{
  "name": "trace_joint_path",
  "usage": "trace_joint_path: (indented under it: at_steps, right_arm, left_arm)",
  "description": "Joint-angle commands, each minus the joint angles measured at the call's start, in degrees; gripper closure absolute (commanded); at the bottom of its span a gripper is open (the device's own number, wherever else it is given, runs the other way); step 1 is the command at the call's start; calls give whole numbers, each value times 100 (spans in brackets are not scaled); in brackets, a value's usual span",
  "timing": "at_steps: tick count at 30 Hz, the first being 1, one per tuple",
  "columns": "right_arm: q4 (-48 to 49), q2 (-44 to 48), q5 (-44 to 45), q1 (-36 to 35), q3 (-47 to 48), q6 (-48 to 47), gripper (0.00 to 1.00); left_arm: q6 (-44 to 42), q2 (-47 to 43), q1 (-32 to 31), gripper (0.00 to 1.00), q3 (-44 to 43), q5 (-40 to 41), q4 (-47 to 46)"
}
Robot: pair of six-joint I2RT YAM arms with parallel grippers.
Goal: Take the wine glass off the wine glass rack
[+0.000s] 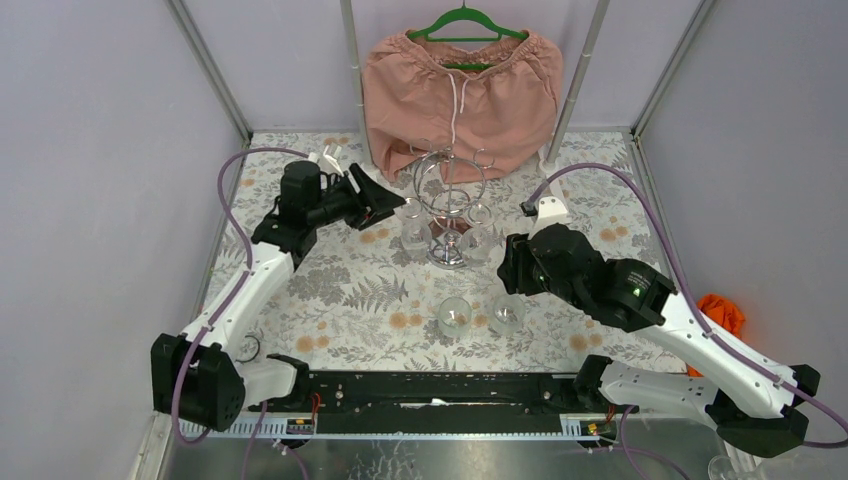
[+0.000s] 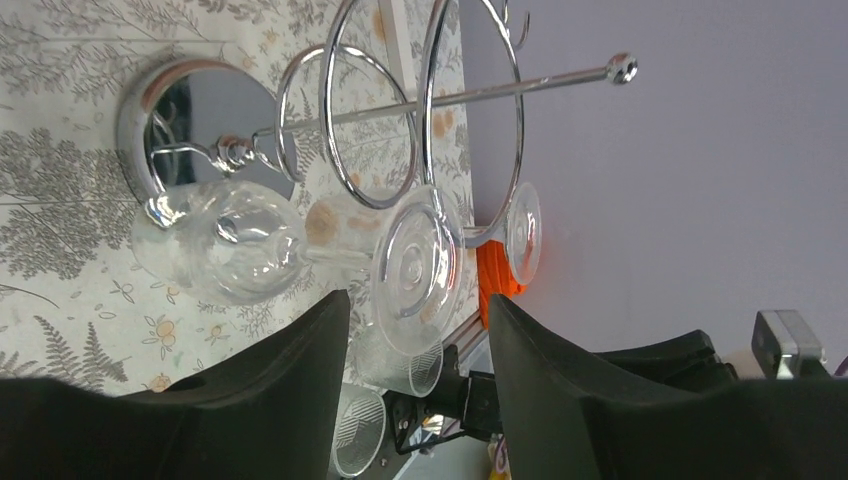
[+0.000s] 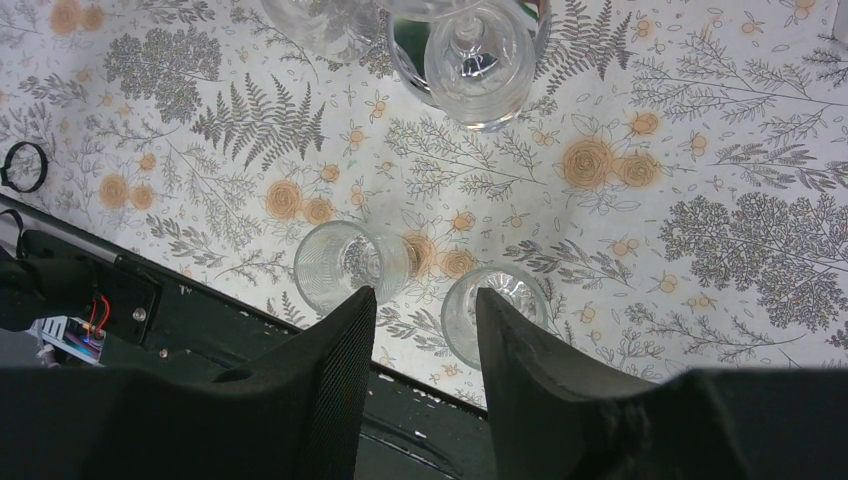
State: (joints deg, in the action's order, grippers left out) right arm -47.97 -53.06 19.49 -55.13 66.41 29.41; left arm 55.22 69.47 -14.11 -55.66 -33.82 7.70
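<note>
Your left gripper [image 2: 415, 310] hung released near the clear wine glass [image 2: 240, 240] on the chrome wire rack [image 2: 190, 110]. Your right gripper [image 3: 425, 300] was released, empty.

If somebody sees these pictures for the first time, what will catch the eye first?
A shiny chrome rack stands mid-table with wine glasses hanging bowl-down, the open left gripper close beside one. Behind it, pink shorts hang on a green hanger. Toward the front, two loose glasses stand on the flowered cloth.

top: high, far, above wine glass rack [image 1: 450, 215] | left wrist: close beside same rack, sideways | right wrist: downward, near side of rack
</note>
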Motion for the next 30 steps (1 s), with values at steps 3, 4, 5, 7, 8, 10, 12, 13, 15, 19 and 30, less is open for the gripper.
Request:
trace_joint_path:
  at_steps: [3,4,5,7,8,10,12,13,15,19,30]
  right_arm:
    - [141,76,219,-35,170,-23,51]
    - [134,76,236,-41,170,-23,51]
    - [130,84,249,-41,164,-23,51]
    - [133,114,292,-41,146,-23,51]
    - [149,130,304,-37,130,-15,51]
    - [170,167,316,-35,92,-14,51]
    - [202,201,330,-41,53,-3,52]
    - [214,212,332,-39,36,-11,52]
    - [230,211,337,-41,22,-22,52]
    - [209,184,348,-41,25,-48,52]
    - [287,98,425,-41,3,-119,53]
  left_arm:
    - [65,1,-303,40,208,82,-308]
    - [101,23,-322,41,232,66,-377]
    - [118,45,-340,42,239,55,-409]
    - [121,73,-375,46,223,66,-419]
    - [124,71,-381,47,215,69,-419]
    - [104,70,-390,51,205,91,-445]
    - [105,85,-391,55,211,116,-473]
    - [103,96,-391,56,213,122,-490]
    - [135,129,-391,58,236,110,-593]
    - [158,232,-390,62,257,109,-733]
    - [252,309,-391,83,404,13,-934]
